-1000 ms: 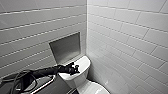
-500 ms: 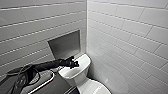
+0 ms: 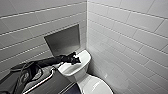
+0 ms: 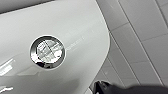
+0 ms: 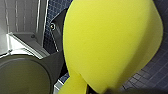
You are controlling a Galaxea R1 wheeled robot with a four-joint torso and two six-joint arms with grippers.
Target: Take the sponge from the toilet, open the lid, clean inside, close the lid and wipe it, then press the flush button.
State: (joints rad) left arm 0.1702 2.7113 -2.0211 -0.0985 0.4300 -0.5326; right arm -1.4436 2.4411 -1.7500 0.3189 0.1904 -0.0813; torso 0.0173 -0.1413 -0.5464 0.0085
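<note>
Tiled cubicle, toilet end.

1. Walls (image 3: 125, 37): pale oblong tiles meeting in the far corner; a grey recessed panel (image 3: 63, 40) on the left wall.
2. Floor (image 5: 150, 67): small blue tiles.
3. The toilet (image 3: 75, 72): white and glossy, tank against the corner. The lid (image 3: 96, 86) is down, on the near side.
4. Left tool (image 3: 75, 60): over the tank top. It has crept a little farther in during the last second, which suggests the flush step is in hand. Released or clenched: cannot tell.
5. The sponge (image 5: 107, 45): bright yellow, grasped by the right tool (image 5: 102, 91) above the floor.
6. The flush button (image 4: 47, 51): round, metal-rimmed, set in the tank top, untouched, close under the left wrist.
</note>
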